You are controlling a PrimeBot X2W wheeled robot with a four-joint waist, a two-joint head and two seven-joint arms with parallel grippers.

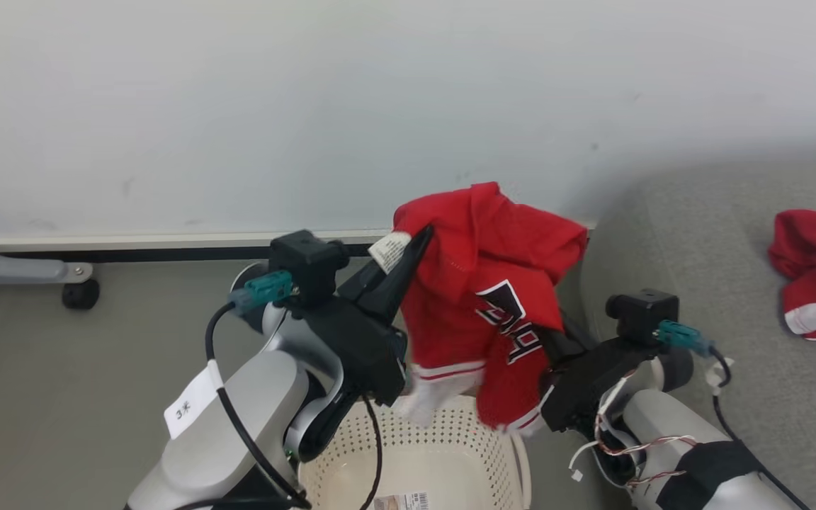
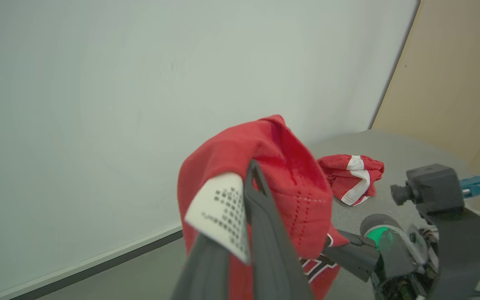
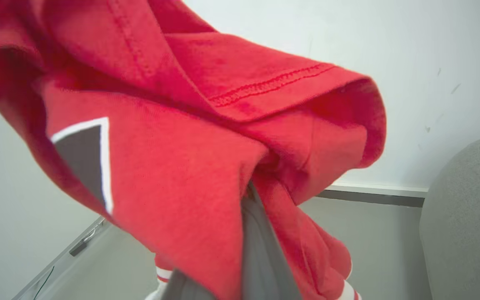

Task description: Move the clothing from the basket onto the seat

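Wall (image 1: 309, 106) stands beyond both jaws; the seat (image 1: 698, 297) spreads right of the right gripper (image 3: 254, 216), with open floor (image 1: 96, 340) left of the left gripper (image 1: 418, 241). Below them, the basket (image 1: 450, 453). Between them hangs the red garment (image 1: 493, 283), bunched, long axis dropping basketward, black-and-white number showing, white hem lowest. A second garment (image 1: 815, 273) lies on the seat. Left jaws pinch the top by the white label (image 1: 388, 249); right jaws clamp a lower fold.

Above the basket (image 1: 450, 432), one garment (image 1: 493, 283); on the seat (image 1: 705, 248), another garment (image 1: 815, 276)

Right hand (image 3: 252, 204) half inside clothing (image 3: 181, 166)
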